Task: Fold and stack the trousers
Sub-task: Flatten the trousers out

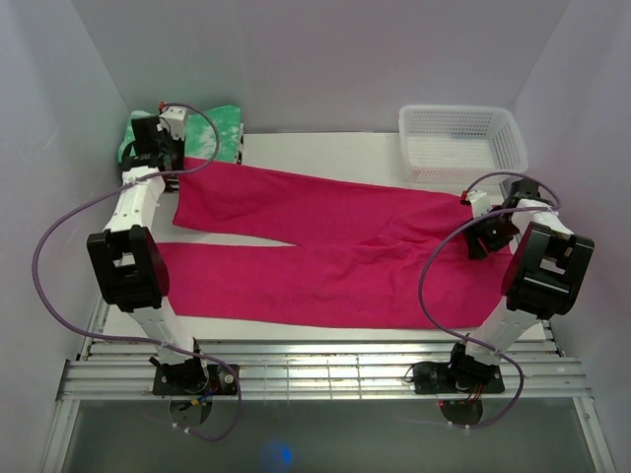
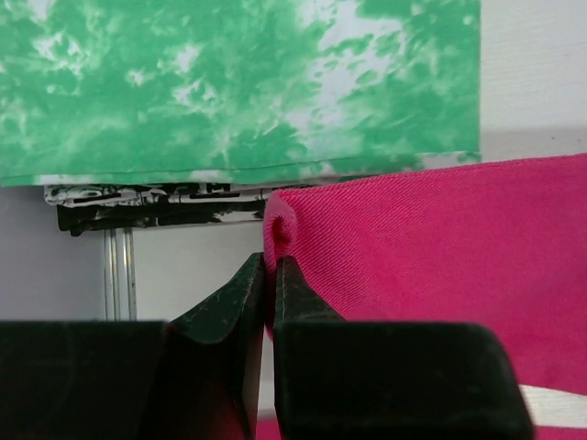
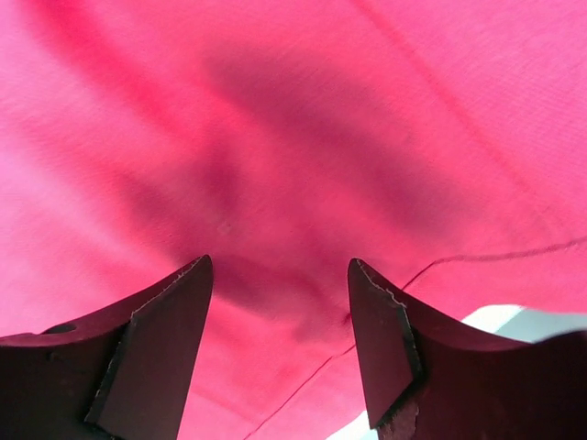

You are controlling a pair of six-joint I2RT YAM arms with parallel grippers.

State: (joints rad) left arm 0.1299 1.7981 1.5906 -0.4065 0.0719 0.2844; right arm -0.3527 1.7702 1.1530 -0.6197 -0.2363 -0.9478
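Bright pink trousers (image 1: 335, 246) lie spread across the white surface (image 1: 325, 148), legs running toward 9 o'clock and waist toward 3 o'clock. At 10 o'clock the left end effector (image 2: 271, 266) pinches the hem corner of the far leg, its fingers pressed together on a small roll of fabric just short of the folded green-and-white cloth (image 2: 229, 82). At 3 o'clock the right end effector (image 3: 280, 266) hovers spread over the waist area with nothing between its fingers, and a white basket (image 1: 513, 138) sits beyond it at 1 o'clock.

The step in hand appears to be straightening the far leg, to lay it flat beside the near one. To fold the trousers well after that, the right side likely needs a bite on the far waist edge that matches the left's hold, low enough to catch both layers rather than skim the top. Both arms should then lift together and travel evenly, keeping the cloth taut between them so the far edge lands square on the near edge. An early pull from the left alone risks skewing the leg or dragging the whole garment
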